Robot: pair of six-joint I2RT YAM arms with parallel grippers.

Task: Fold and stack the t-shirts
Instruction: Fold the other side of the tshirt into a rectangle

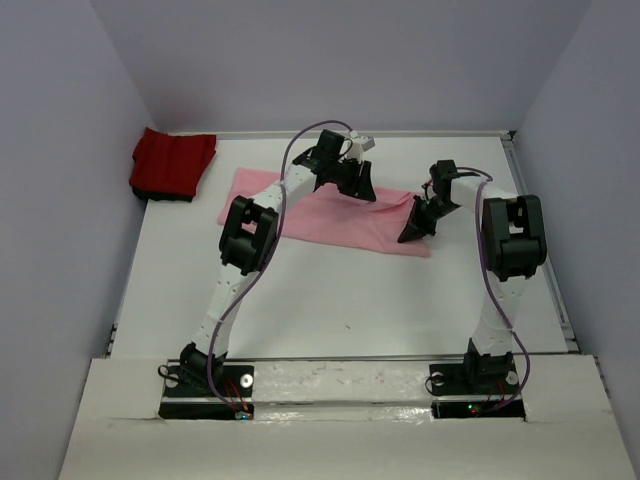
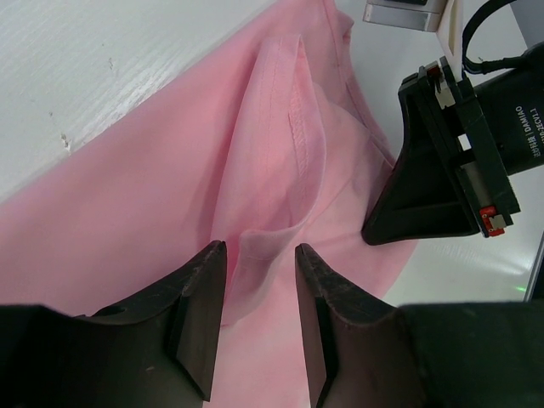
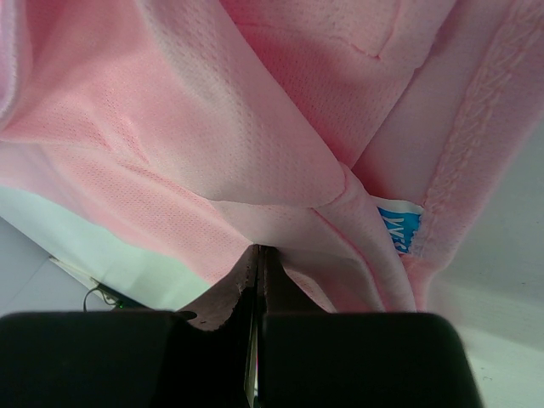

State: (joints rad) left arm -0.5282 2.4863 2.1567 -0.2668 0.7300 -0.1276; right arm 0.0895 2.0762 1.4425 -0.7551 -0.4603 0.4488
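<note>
1. Currently my left hand [image 2: 260, 252] stands part-open, with a raised fold of the pink t-shirt [image 2: 127, 221] between its fingers.
2. My right hand [image 3: 257, 255] is clamped tight on that shirt's edge.
3. It lies spread across the far half of the bench [image 1: 340, 300]; the red t-shirt [image 1: 172, 163] is bunched at the far left corner.

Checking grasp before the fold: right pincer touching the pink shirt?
Touching. Right wrist view: the right pincer is shut, with a fold of the pink shirt pinched between its tips.
</note>
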